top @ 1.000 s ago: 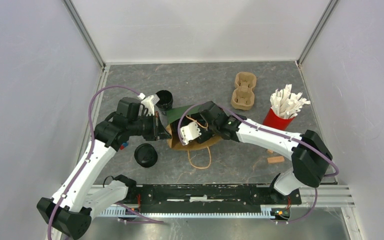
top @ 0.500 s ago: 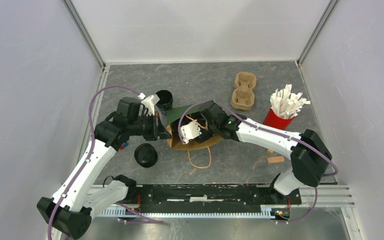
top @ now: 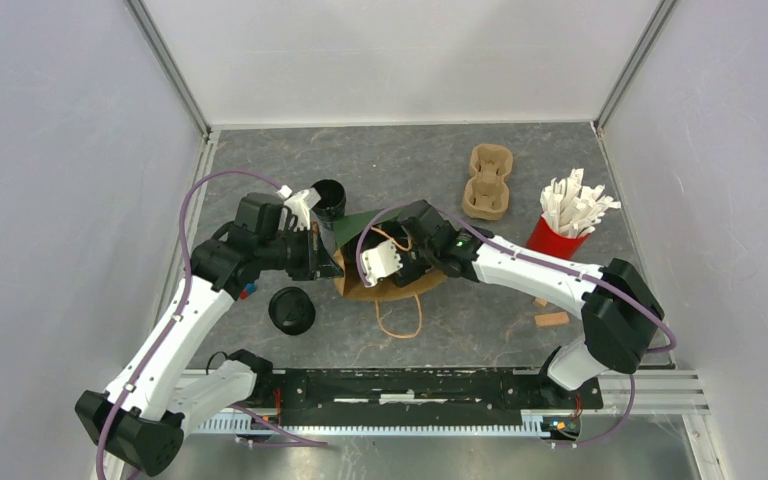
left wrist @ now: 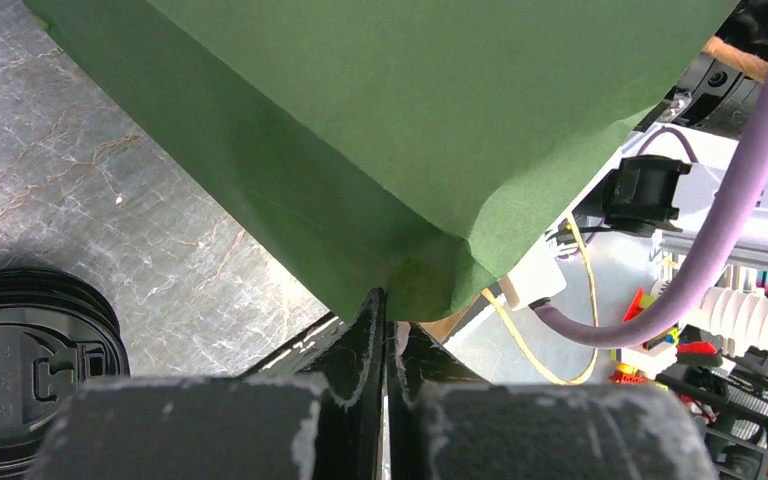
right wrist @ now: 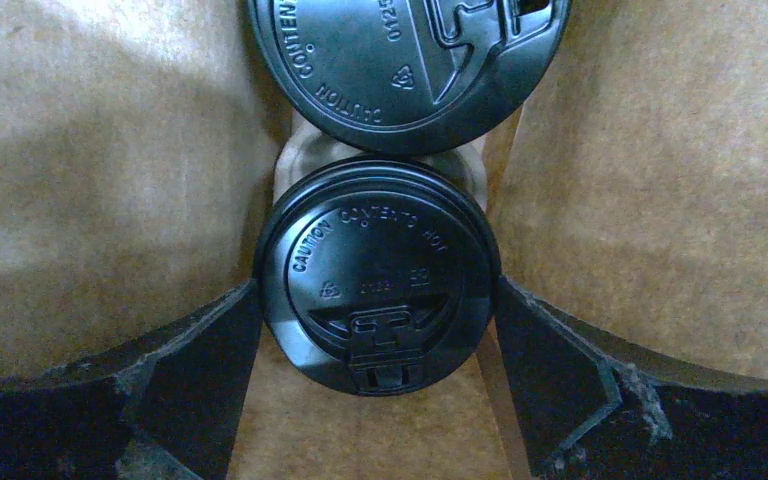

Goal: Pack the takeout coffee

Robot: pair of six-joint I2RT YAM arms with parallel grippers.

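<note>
The right gripper [right wrist: 380, 292] is opening around a cup [right wrist: 378, 250]. Its fingers [right wrist: 195, 365] meet the lid's rim at left and right with no gap showing, but I judge this not a hold, with the jaws still opening. The cup stands upright inside the bag [right wrist: 90, 150] at the centre of the frame, lid toward the camera. A second cup [right wrist: 410, 60] touches it at the upper edge.

The only way out for these jaws is straight back along the cup's axis, through the bag's mouth. The left gripper [left wrist: 388, 312] is pinched almost flat on the bag's green corner. A stack of cup [top: 291, 310] lids sits on the table [top: 440, 160] to the lower left of the bag, nearer the left arm.

The lids hide the cup bodies, and I cannot tell what the cups rest on. From above, the right arm covers the bag's mouth.
</note>
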